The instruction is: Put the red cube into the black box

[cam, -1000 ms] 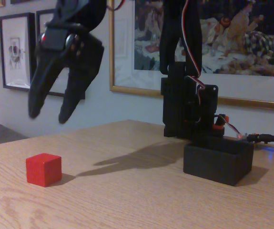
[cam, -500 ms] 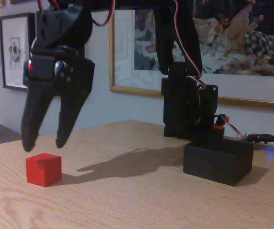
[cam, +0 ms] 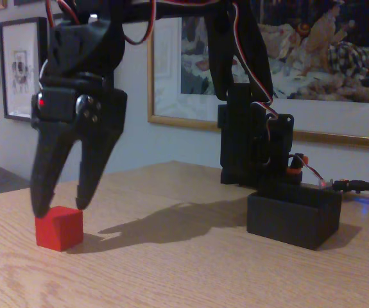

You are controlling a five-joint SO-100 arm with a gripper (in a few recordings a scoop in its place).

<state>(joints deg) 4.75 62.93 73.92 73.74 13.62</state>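
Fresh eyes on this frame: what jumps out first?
The big black hand at left of the fixed view, open, fingertips right at the top of the red cube on the wooden table. Next, the black box low at right, in front of the arm's base, apart from the cube. Framed pictures hang on the wall behind.

The robot arm (cam: 239, 58) is all black; its gripper (cam: 62, 208) has two long fingers (cam: 97, 167) that get thin at the tips; a round silver part with small screws (cam: 89, 109) sits above them, beside a tiny red light (cam: 41, 101); red, white and black wires (cam: 256, 70) run along it; a small orange piece (cam: 294, 165) sits near the bottom.
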